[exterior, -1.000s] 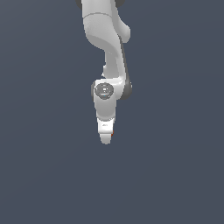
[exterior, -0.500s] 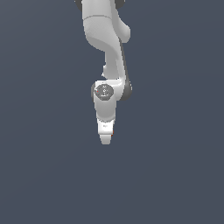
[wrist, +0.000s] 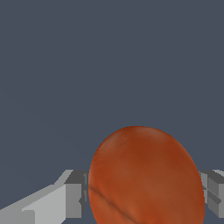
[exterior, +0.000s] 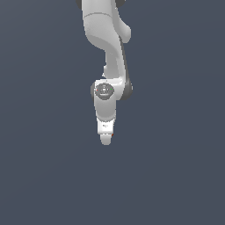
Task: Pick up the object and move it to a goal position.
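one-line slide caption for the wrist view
Orange-red ball sits between the end effector fingers over plain grey ground.

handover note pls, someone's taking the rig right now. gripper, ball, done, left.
Gripper: points down in the exterior view; in the wrist view a finger sits on each side of the orange-red ball, right against it, so it looks shut on the ball.
Ball: between the fingers. In the exterior view only a red sliver shows at the gripper's edge.
Done: the grasp seems made. Whether the ball is off the surface cannot be told; the background is plain grey.
Left: carry it to the goal. No goal marker shows in either view, so get the target from the task data.
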Robot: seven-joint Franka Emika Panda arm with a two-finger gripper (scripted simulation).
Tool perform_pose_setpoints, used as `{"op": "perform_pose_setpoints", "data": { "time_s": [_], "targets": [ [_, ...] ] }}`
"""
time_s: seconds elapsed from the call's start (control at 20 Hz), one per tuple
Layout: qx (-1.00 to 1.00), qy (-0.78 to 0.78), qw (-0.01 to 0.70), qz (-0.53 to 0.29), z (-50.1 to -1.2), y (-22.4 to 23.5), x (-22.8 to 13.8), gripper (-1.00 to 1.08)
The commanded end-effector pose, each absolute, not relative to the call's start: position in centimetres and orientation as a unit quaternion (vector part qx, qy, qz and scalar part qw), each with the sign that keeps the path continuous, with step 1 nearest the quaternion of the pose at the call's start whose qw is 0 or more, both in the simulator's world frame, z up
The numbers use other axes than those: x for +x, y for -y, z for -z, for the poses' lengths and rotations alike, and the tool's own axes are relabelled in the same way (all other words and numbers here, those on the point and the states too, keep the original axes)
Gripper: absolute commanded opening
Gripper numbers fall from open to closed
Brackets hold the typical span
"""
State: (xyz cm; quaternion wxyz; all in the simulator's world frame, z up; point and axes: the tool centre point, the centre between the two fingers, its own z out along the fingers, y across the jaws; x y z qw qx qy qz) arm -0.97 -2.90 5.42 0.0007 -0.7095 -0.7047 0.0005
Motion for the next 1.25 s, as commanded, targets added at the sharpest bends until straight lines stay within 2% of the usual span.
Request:
{"op": "perform_pose_setpoints", "data": {
  "time_s": [0.0, 0.75, 1.2],
  "targets": [
    [-0.710, 0.705, -0.001, 0.000, -6.5, 3.2, -0.8, -1.00],
    [-0.709, 0.705, 0.000, 0.001, -18.1, 6.1, -0.2, -1.00],
    [-0.709, 0.705, 0.000, 0.000, -20.6, 6.8, 0.1, -1.00]
  ]
}}
